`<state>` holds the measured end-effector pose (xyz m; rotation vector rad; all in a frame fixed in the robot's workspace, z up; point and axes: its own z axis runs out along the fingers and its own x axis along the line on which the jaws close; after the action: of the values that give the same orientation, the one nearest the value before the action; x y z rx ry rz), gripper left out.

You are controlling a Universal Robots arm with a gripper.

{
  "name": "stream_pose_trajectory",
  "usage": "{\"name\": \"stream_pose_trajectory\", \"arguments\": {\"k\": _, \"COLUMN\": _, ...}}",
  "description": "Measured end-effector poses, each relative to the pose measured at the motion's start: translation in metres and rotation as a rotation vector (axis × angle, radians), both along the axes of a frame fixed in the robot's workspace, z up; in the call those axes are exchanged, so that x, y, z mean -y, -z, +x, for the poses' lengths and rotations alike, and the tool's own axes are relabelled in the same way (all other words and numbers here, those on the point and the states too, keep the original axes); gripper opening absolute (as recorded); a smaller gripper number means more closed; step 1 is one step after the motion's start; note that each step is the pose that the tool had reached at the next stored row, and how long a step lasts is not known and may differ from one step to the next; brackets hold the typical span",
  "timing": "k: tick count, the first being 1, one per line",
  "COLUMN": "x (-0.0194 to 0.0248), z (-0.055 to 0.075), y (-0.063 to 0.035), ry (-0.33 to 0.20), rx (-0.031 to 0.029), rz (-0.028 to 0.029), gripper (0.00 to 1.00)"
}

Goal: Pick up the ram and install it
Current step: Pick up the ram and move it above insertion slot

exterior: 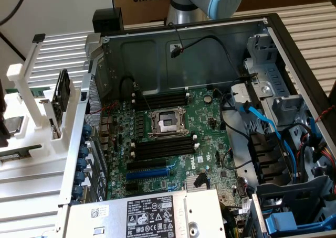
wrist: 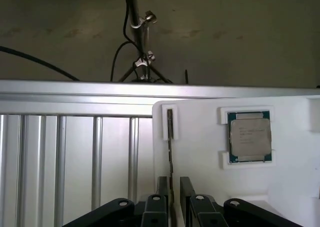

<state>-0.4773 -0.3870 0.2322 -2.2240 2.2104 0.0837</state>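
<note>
One ram (wrist: 170,132) – thin dark stick, edge-on – slotted in white plastic holder (wrist: 200,137). Black gripper (wrist: 174,183), two fingers (wrist: 186,187) spread either side, no pinch. One square silver processor chip (wrist: 250,137) nearby.

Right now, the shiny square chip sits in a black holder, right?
Not quite: the holder is white, not black. The wrist view shows the shiny square chip sitting in it.

Soft even light, shaded computer case (exterior: 142,54), bright white holder (wrist: 200,137), end effector (wrist: 174,183) silhouetted
</note>
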Motion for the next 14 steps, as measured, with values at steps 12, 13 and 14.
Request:
{"name": "stream_pose_trajectory", "arguments": {"k": 12, "x": 0.0010, "z": 0.008, "y": 0.0115, "ry": 0.000, "rx": 0.0007, "rz": 0.0003, "gripper": 0.24}}
{"name": "stream_pose_trajectory", "arguments": {"k": 13, "x": 0.0010, "z": 0.008, "y": 0.0135, "ry": 0.000, "rx": 0.0012, "rz": 0.0004, "gripper": 0.24}}
{"name": "stream_pose_trajectory", "arguments": {"k": 14, "x": 0.0010, "z": 0.009, "y": 0.0177, "ry": 0.000, "rx": 0.0016, "rz": 0.0005, "gripper": 0.24}}
